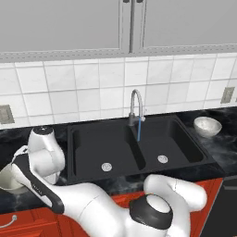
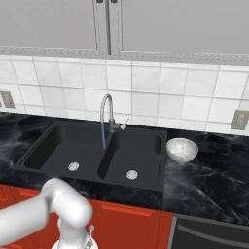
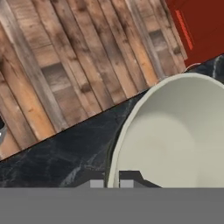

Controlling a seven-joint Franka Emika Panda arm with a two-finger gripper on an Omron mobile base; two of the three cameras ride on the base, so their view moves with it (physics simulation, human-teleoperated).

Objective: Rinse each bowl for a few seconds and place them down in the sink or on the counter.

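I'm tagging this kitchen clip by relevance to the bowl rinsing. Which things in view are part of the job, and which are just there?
Part of the job:
- cream bowl, gripper shut on its rim
- white-grey bowl on the counter
- sink
- faucet, water running

Just there:
- wall outlets
- upper cabinets
- tiled backsplash
- wooden floor

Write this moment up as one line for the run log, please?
gripper: shut on cream bowl rim, left counter | white bowl: counter, right of sink | faucet: running
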